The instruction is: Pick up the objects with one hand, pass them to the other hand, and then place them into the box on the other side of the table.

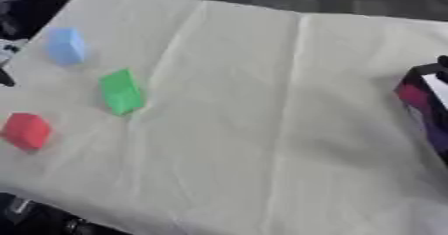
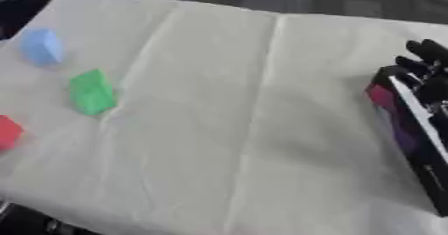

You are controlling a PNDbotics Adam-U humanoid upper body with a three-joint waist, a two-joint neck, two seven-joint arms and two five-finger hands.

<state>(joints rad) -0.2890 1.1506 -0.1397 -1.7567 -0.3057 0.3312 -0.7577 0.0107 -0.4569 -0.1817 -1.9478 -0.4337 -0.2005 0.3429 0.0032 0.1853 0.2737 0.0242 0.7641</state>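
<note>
A cream tablecloth [image 1: 262, 104] is covering the table. The dark box [image 2: 411, 129] is sitting at its right edge, the right hand [image 2: 426, 59] hovering over the rim (fingers unclear). Left side: green block [image 1: 120, 91], blue block [image 1: 66, 45], red block [image 1: 26, 130], lying apart.

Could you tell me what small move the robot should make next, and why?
Probably bring the left hand, just in view, over the green block. It lies with the blue block and red block on the table's left, untouched, while the right hand hangs by the box on the right.
</note>
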